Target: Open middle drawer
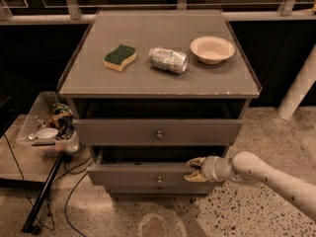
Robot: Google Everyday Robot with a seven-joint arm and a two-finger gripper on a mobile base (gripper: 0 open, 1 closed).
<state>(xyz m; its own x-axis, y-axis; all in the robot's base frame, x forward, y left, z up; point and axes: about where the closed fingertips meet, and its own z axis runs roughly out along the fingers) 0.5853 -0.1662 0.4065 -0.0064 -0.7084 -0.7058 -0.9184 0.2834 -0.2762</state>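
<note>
The grey cabinet [158,78] has three drawers. The middle drawer [138,174] stands pulled out a little, with a dark gap above its front and a small round knob [159,179] at its centre. My gripper [195,170] is at the top edge of this drawer's front, right of the knob, with the pale arm [266,174] coming in from the lower right. The larger top drawer [158,131] with its knob [159,135] is also slightly out. The lowest drawer [158,188] shows only as a thin strip below.
On the cabinet top lie a green and yellow sponge [120,57], a crushed can [169,59] and a pale bowl [212,49]. A clear bin of clutter [47,125] stands at the left, with a black pole [44,191] and cables on the floor. A white post [298,88] stands at the right.
</note>
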